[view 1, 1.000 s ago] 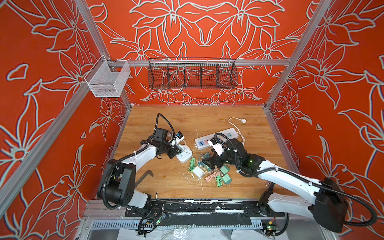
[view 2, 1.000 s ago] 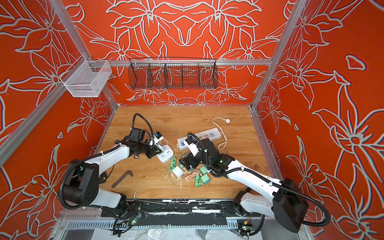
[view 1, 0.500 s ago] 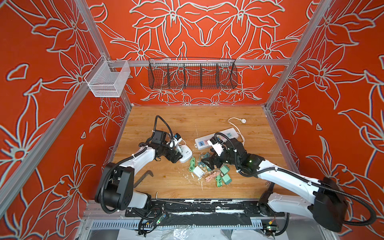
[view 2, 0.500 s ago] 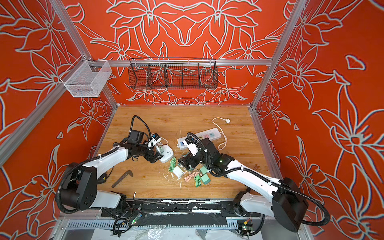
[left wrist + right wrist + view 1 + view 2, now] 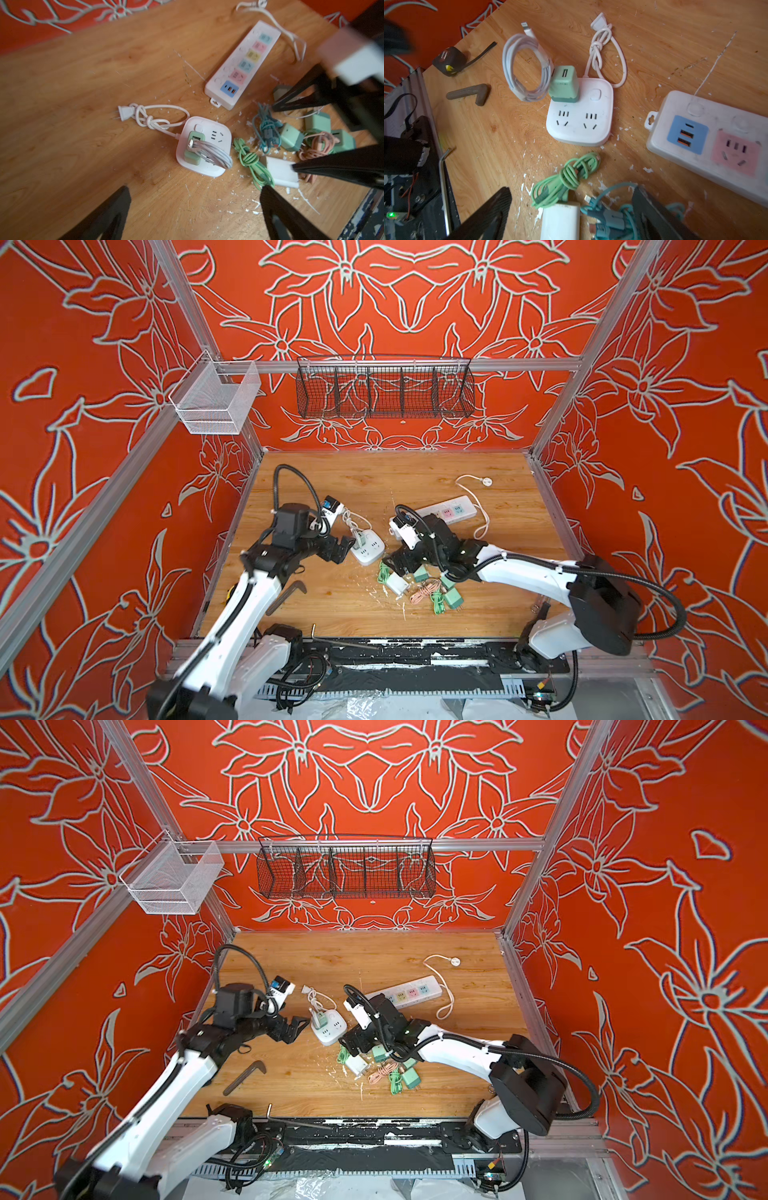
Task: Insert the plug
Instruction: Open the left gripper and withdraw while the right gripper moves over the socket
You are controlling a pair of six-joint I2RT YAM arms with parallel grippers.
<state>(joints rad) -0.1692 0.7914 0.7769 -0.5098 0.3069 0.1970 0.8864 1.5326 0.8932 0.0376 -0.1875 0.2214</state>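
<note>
The green plug (image 5: 564, 83) is sitting upright in the square white socket block (image 5: 579, 128), with its coiled white cable (image 5: 525, 68) hanging off one side. In both top views this block is lying just left of centre on the wooden table (image 5: 415, 481). The left gripper (image 5: 345, 544) is hovering just left of the block, its jaws spread wide and gripping nothing, and its dark fingers (image 5: 116, 207) are framing bare wood in the left wrist view. The right gripper (image 5: 395, 566) is hanging just right of the block, jaws likewise wide apart and holding nothing, over a white charger (image 5: 560, 220) and a bundled green cable (image 5: 566, 176). A long power strip (image 5: 446, 510) is lying beyond it, toward the upper right
</note>
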